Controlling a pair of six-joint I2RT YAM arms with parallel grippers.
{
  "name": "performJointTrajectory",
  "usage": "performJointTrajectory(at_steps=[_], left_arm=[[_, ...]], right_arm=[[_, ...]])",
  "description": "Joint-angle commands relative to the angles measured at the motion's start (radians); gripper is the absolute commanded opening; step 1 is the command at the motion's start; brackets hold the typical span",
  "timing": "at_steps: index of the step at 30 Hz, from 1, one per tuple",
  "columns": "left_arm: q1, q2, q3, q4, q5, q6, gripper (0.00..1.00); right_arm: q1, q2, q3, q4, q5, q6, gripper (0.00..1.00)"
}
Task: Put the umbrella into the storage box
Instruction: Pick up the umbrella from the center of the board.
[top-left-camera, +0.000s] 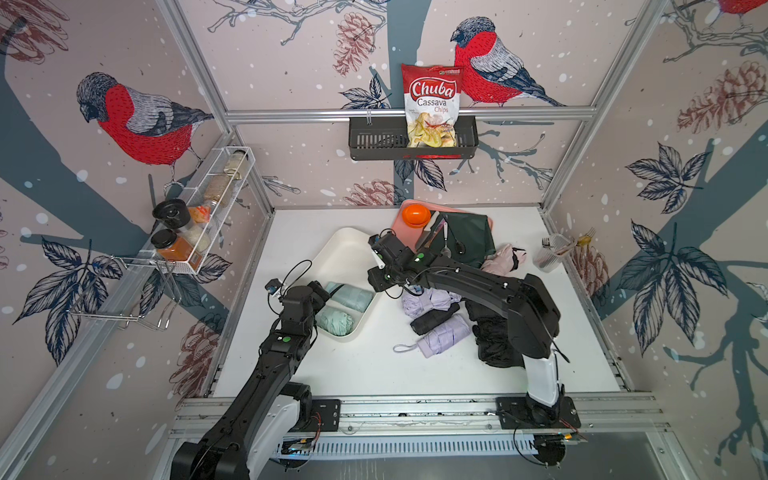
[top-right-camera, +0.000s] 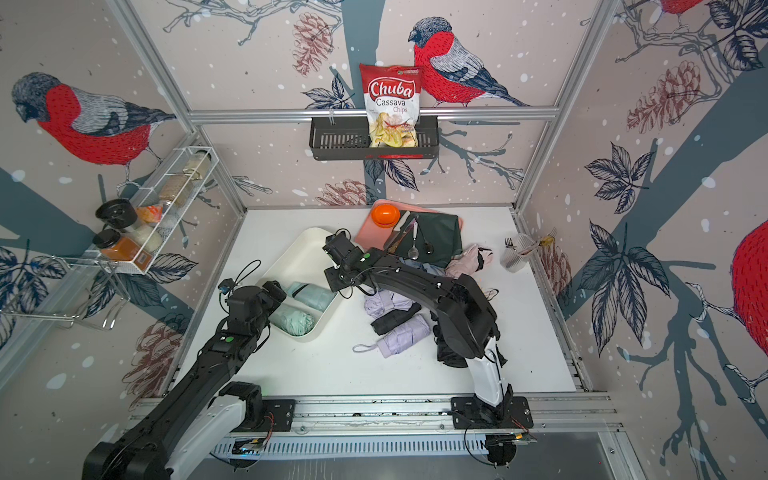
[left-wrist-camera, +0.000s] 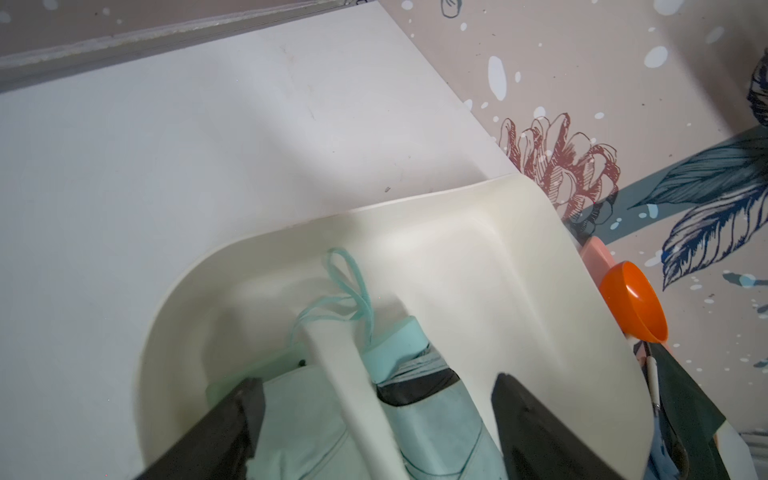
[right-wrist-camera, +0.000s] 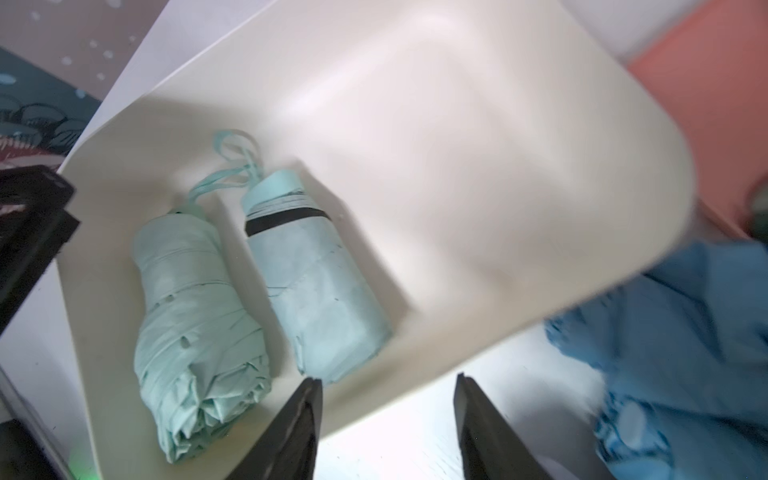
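White tabletop (top-left-camera: 353, 365) under bird-print walls. Leftward, left gripper (left-wrist-camera: 376, 380) spread wide over near end of storage box (top-left-camera: 345, 253), two mint umbrellas (right-wrist-camera: 316, 286) lying inside. Right gripper (right-wrist-camera: 388, 378) parted, empty, above box's rim. Lilac umbrellas (top-left-camera: 446, 334) rightward on table.

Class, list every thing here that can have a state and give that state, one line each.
storage box, holds two umbrellas
mint umbrellas, folded, side by side in the box
left tool, open, over the mint umbrellas
right tool, open, empty
lilac umbrella, folded, on the table
chip bag, upright in the black basket
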Motion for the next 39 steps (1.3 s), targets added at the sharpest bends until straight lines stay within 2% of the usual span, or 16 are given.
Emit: performJointTrajectory(at_steps=[1, 5, 13, 18, 20, 22, 33, 39], left_arm=[[-0.066, 0.018, 0.056, -0.023, 0.015, 0.111, 0.92], [-0.238, 0.102, 0.145, -0.026, -0.005, 0.214, 0.93], [-0.550, 0.362, 0.312, 0.058, 0.117, 0.481, 0.91], [-0.654, 0.498, 0.416, 0.061, 0.189, 0.608, 0.91], [-0.697, 0.551, 0.457, 0.068, 0.233, 0.663, 0.91], [-0.738, 0.605, 0.501, 0.083, 0.273, 0.708, 0.90], [-0.994, 0.931, 0.749, 0.266, 0.511, 0.980, 0.90], [-1.088, 1.159, 0.969, 0.191, 0.483, 1.140, 0.82]], right_arm=[[-0.029, -0.122, -0.154, 0.105, 0.118, 0.125, 0.56], [-0.093, -0.285, -0.339, 0.144, 0.184, 0.195, 0.58], [-0.260, -0.558, -0.609, 0.167, 0.263, 0.269, 0.69], [-0.382, -0.745, -0.733, 0.156, 0.284, 0.286, 0.85], [-0.427, -0.816, -0.779, 0.144, 0.316, 0.293, 1.00], [-0.482, -0.870, -0.809, 0.128, 0.319, 0.289, 1.00], [-0.940, -0.993, -0.865, 0.093, 0.143, 0.202, 1.00], [-1.192, -1.054, -0.877, 0.111, -0.030, 0.146, 1.00]])
